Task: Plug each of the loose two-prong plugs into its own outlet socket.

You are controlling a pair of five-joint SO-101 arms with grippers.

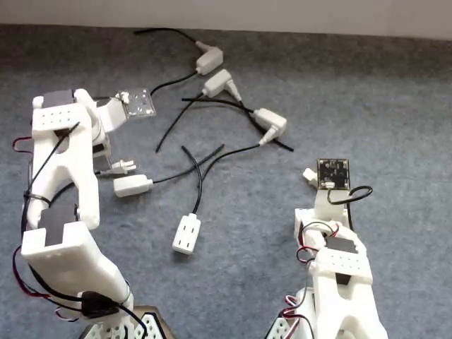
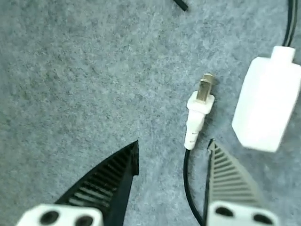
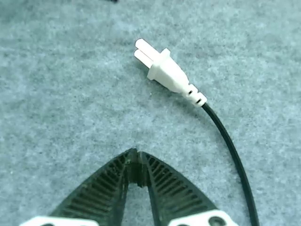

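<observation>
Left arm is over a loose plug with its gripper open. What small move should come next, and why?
Probably nudge the left gripper sideways toward the plug, then lower it and close on the white body. The jaws stand open, but the plug lies just ahead of them and off-centre, with the outlet socket lying right beside it.

My gripper [image 2: 173, 145] hangs over the grey carpet [image 2: 70, 70] with its jaws spread wide. The plug [image 2: 198, 110] lies flat just past my fingertips, prongs [image 2: 205, 87] pointing away from me. Its black cord [image 2: 187, 179] trails back close by one finger [image 2: 228, 179]. Just beside the plug, apart from it, lies a white socket [image 2: 267, 106] with a lead [image 2: 289, 23] of its own.
</observation>
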